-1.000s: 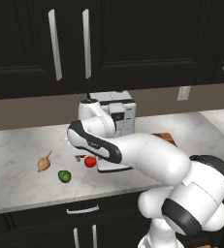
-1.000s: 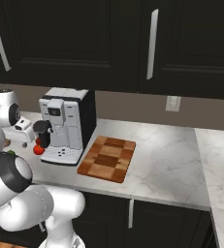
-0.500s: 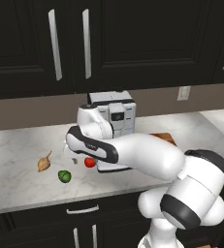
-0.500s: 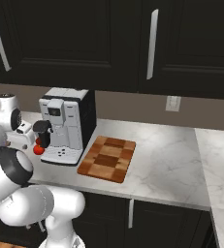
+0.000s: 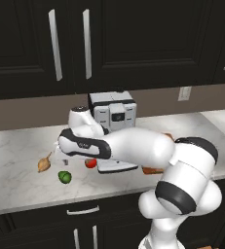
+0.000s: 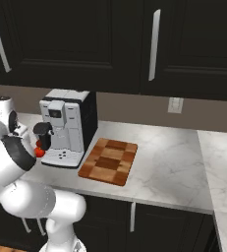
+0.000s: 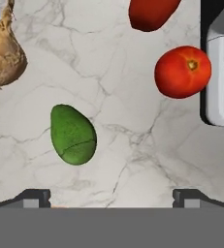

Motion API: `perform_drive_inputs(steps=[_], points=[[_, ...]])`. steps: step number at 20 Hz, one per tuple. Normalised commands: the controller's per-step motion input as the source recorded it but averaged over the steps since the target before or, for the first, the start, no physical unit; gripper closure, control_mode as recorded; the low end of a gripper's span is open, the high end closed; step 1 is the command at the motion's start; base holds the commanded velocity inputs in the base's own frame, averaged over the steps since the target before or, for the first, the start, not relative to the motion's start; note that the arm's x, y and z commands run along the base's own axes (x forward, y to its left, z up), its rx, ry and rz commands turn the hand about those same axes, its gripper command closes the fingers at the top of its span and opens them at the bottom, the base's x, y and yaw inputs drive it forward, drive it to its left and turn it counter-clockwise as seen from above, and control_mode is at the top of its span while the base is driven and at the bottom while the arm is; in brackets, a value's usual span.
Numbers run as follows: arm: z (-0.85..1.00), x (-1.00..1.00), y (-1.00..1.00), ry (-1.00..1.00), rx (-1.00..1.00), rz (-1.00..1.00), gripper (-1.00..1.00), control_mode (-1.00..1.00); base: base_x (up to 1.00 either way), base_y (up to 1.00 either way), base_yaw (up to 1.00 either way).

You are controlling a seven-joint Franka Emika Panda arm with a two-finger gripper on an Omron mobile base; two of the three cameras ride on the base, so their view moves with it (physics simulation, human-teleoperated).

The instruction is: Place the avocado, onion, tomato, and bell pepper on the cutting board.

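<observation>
On the marble counter (image 5: 16, 180), to the left of the coffee machine (image 6: 66, 125), all four vegetables are seen lying loose, none of them yet moved to the cutting board (image 6: 109, 160). The board is shown bare in the right base view, on the far side of the coffee machine from the produce, so the task is judged to be at its very start: nothing has been placed and four transfers remain.

From the hand view, the avocado (image 7: 73, 134) is seen nearest the gripper (image 7: 111, 196), slightly off to one side of the line between the fingertips. The onion (image 7: 4, 53) lies apart from it toward one corner, the tomato (image 7: 182, 71) sits just beside the machine's base, and the bell pepper (image 7: 151, 12) is cut off by the frame edge beyond the tomato. The vegetables are not touching one another.

The gripper is held above the counter with its fingertips spread wide and nothing between them. No vegetable has been grasped. Since the avocado lies closest, it is judged the likely first pick, though a small sideways correction would be needed to centre it before descent. Each item must then be carried past the coffee machine to the board.
</observation>
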Motion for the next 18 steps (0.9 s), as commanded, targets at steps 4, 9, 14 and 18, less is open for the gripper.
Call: perform_drive_inputs(steps=[4, 9, 14, 18], points=[[-0.14, 0.00, 0.38, 0.00, 0.00, 0.00, -1.00, -1.00, 0.00, 0.00, 0.00], [-0.15, 0.08, 0.11, 0.00, 0.00, 0.00, -1.00, -1.00, 0.00, 0.00, 0.00], [-0.15, 0.23, 0.01, 0.00, 0.00, 0.00, -1.00, -1.00, 0.00, 0.00, 0.00], [-0.14, 0.13, 0.06, 0.00, 0.00, 0.00, -1.00, -1.00, 0.00, 0.00, 0.00]])
